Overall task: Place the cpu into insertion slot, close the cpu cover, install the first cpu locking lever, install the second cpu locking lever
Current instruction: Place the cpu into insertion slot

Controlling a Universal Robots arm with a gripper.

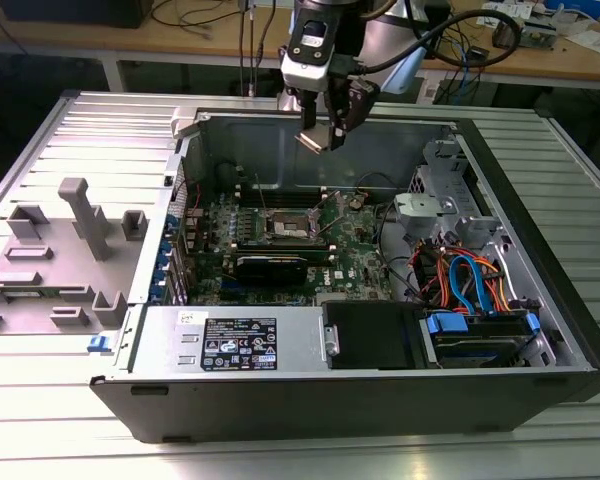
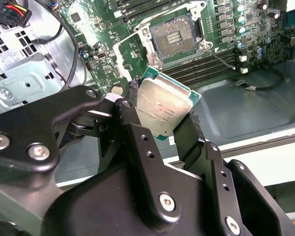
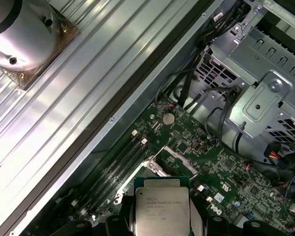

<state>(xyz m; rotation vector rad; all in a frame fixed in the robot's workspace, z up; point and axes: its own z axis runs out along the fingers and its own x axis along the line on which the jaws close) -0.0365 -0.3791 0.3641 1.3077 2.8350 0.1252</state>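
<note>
My gripper hangs above the open computer case, over its back wall, shut on the cpu. In the second wrist view the cpu is a silver-topped square chip with a green edge, pinched tilted between two black fingers. The first wrist view has the cpu low over the green board. The insertion slot lies below on the board, its dark contact field uncovered. The cpu cover looks swung off the slot to one side. A thin locking lever sticks out beside the slot.
A long black card sits just in front of the slot, and memory slots run beside it. The power supply and a drive bay with blue and orange cables fill the case front. A grey fixture tray lies at the exterior view's left.
</note>
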